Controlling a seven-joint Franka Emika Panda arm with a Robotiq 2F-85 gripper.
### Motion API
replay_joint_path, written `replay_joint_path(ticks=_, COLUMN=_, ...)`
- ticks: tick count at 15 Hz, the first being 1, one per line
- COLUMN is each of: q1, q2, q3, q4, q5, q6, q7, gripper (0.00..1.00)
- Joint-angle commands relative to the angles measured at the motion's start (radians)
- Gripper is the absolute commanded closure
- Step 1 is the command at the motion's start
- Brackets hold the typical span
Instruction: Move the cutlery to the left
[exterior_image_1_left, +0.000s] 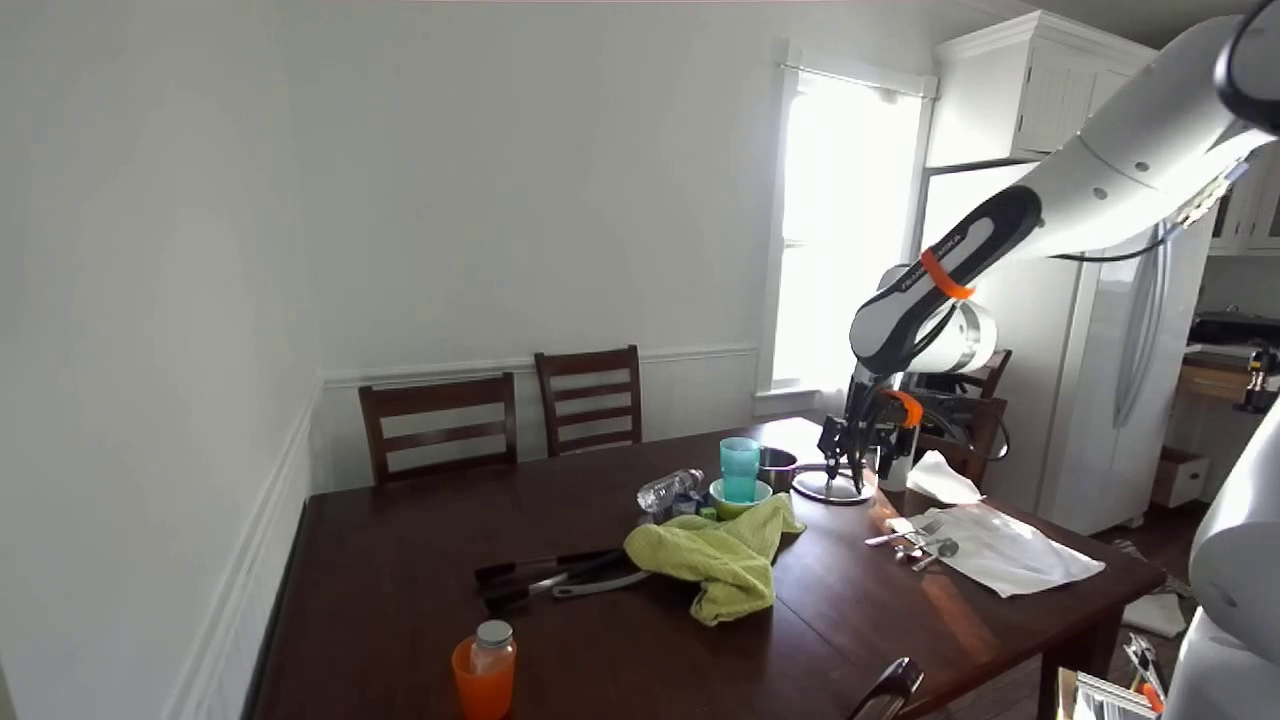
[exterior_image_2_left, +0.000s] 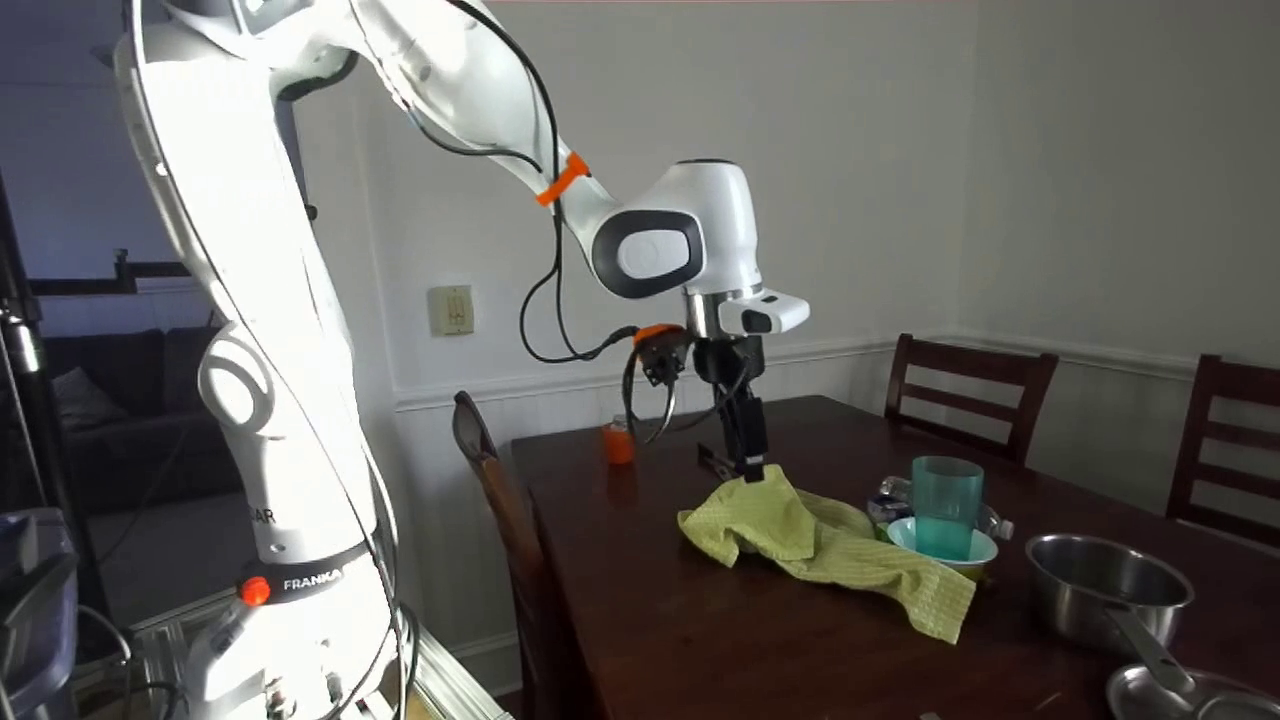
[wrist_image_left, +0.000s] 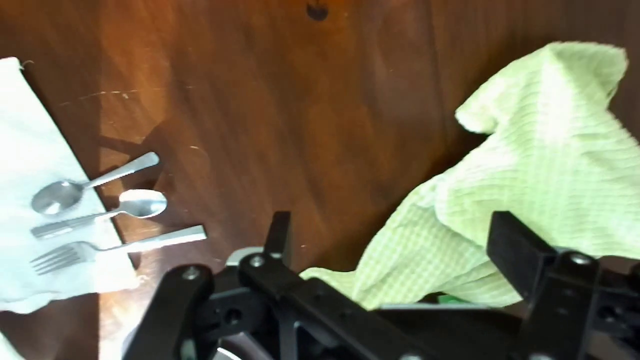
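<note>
One green towel (exterior_image_2_left: 820, 550) beside a bowl (exterior_image_2_left: 984, 556)

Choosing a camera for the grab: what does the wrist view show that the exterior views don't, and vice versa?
Only the wrist view: a dark spot on the table; fork and two spoons close up.
Only the exterior views: orange cup, chairs.
Shared: gripper, green cloth; in an exterior view, also the cutlery, small, and white sheet.

The dark table (exterior_image_1_left: 380, 570) bears a green cloth (exterior_image_1_left: 715, 560) (quite rumpled), saucepan (exterior_image_2_left: 1080, 603) and white sheet (exterior_image_1_left: 1015, 555).
</note>
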Motion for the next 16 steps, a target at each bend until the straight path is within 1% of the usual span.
replay_joint_path(ticks=1, q1=-0.036, q2=0.178, q3=-0.027, q4=0.122, q5=-0.056, q6=0.037, q7=0.163, gripper=0.00)
replay_joint_path(ticks=5, q1=-0.036, q2=0.293, q3=-0.099, q4=0.194, q5=-0.089, q6=0.013, q7=0.326, gripper=0.00)
replay_joint_path(ticks=10, q1=-0.024, q2=0.387, q3=-0.209, q4=0.202, q5=-0.094, q6=0.011, q7=0.500, gripper=0.00)
replay_joint_path(ticks=11, q1=-0.017, q2=0.395, q3=-0.232, q4=0.199, q5=-0.100, q6=-0.016, q7=0.534, gripper=0.00)
replay_joint_path(ticks=12, q1=-0.020, q2=0.370, q3=-0.205, q4=0.181, q5=-0.061, q6=0.019, q7=0.446, gripper=0.00)
replay_joint_path(ticks=14, q1=-0.022, q2=0.392, q3=-0.227, q4=0.182, q5=-0.064, q6=0.013, q7=0.476, gripper=0.00)
replay_joint_path(ticks=16, q1=-0.020, q2=0.398, q3=-0.230, q4=0.185, q5=-0.064, q6=0.009, q7=0.487, gripper=0.00)
